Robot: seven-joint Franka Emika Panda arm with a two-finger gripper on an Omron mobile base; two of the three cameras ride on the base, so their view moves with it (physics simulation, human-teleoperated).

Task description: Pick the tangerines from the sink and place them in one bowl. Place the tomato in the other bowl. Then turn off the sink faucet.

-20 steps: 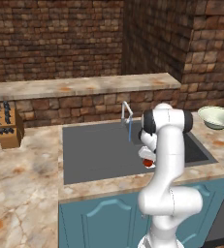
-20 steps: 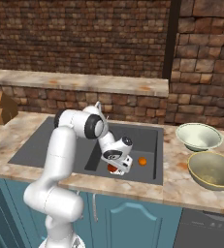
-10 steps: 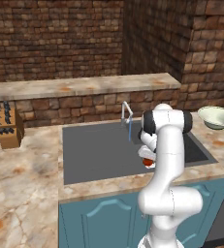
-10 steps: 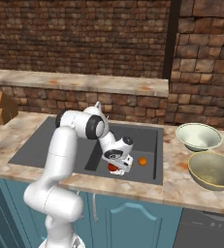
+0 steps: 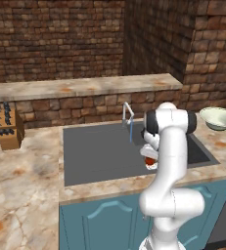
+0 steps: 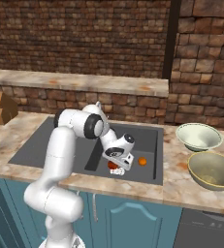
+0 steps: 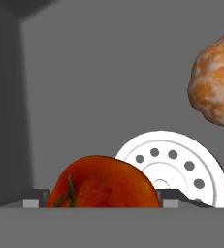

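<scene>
So, gripper [image 6: 116,168] clamped on the tomato [image 7: 103,182] down in the sink [image 6: 40,144], picking step underway. Next up probably: lift clear, swing over to the cream bowl [image 6: 199,137].

One tomato [image 7: 104,181], one tangerine [image 6: 142,161], two bowls [image 6: 199,136] [image 6: 213,169], one faucet [image 5: 128,115], one knife block [image 5: 6,127]
</scene>
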